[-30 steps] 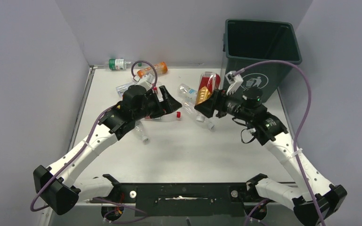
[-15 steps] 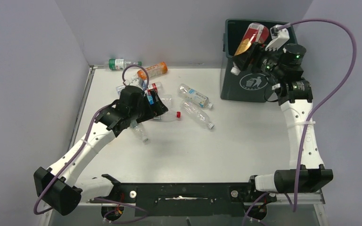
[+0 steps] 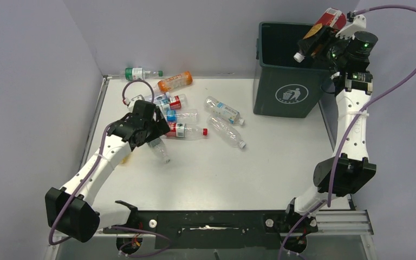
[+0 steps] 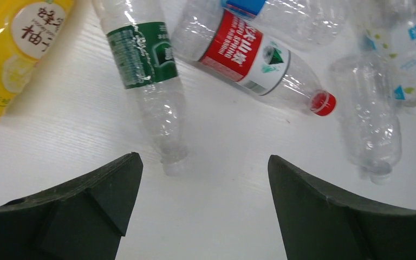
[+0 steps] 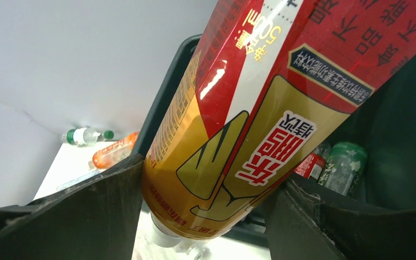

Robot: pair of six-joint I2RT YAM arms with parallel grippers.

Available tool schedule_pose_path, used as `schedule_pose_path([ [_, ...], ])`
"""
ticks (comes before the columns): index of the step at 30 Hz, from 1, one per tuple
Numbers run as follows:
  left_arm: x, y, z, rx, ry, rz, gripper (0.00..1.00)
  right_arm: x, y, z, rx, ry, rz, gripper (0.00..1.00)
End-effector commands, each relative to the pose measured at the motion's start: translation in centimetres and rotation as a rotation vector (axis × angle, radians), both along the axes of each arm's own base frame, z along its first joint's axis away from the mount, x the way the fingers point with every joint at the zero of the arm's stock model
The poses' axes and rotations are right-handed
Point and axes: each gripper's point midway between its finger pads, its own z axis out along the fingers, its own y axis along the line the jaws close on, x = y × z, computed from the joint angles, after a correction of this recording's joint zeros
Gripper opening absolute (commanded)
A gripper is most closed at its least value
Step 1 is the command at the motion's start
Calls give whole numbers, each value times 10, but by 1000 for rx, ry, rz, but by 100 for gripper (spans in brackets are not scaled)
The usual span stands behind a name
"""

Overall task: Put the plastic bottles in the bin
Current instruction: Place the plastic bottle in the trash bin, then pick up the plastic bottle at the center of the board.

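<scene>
The right claw [image 3: 315, 39] pinches a red-and-gold bottle [image 5: 260, 108] above the open bin [image 3: 287, 97], while the left claw [image 4: 203, 184] hangs spread above bottles [image 3: 181, 130] near the tabletop's [image 3: 249, 173] left edge.

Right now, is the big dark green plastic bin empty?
Not empty: a red-labelled bottle and a green bottle lie inside the dark green bin.

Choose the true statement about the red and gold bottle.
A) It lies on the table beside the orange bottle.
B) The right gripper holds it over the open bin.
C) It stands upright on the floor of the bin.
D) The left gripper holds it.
B: the right gripper is closed on the red and gold bottle, tilted cap-down over the open top of the bin.
</scene>
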Motion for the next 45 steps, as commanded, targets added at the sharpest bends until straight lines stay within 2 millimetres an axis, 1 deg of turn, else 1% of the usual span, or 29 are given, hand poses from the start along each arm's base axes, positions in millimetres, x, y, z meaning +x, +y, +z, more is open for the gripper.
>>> schedule_pose_path([
  [1,4,30,-17,80,16,87,87,16,-11,46,-21,-138,-29,56],
  [4,6,35,-33,85,42,106,87,36,-20,39,-36,-114,-51,57],
  [6,8,38,-42,96,59,119,87,45,-25,34,-49,-98,-62,58],
  [7,9,39,-46,101,67,123,87,48,-27,31,-53,-90,-65,60],
  [8,10,39,-50,104,74,126,88,52,-29,29,-57,-84,-66,65],
  [10,14,40,-56,113,84,133,87,56,-31,24,-65,-66,-68,83],
  [11,15,41,-59,119,90,135,88,57,-32,22,-69,-58,-71,90],
  [13,18,42,-65,125,99,137,87,58,-34,19,-78,-46,-82,99],
  [14,19,41,-68,126,107,135,87,57,-35,18,-84,-42,-84,100],
  [17,23,39,-78,128,126,132,87,55,-37,16,-100,-35,-93,98],
  [21,24,38,-92,132,152,131,87,47,-37,20,-117,-31,-96,98],
  [25,20,37,-106,134,180,132,88,28,-32,36,-126,-57,-94,98],
  [28,16,37,-117,137,203,135,88,13,-26,45,-121,-72,-83,98],
  [31,12,36,-127,139,224,131,87,-2,-19,48,-110,-79,-65,98],
  [34,9,34,-136,140,242,124,87,-17,-10,46,-101,-71,-50,98],
  [35,9,33,-138,140,245,123,86,-23,-4,49,-101,-78,-42,98],
  [36,8,32,-140,143,251,119,84,-27,2,41,-99,-61,-30,98],
  [38,8,29,-142,144,250,111,80,-39,23,38,-106,-58,6,98],
  [39,8,27,-142,141,247,107,74,-44,34,34,-112,-49,26,98],
  [41,9,25,-140,134,238,99,56,-56,56,26,-124,-30,72,98],
  [42,8,23,-138,130,232,96,49,-62,66,22,-125,-21,94,98],
  [43,8,22,-136,127,227,92,44,-69,76,17,-124,-13,118,98],
  [45,6,19,-130,119,220,81,41,-84,95,6,-119,11,164,98],
])
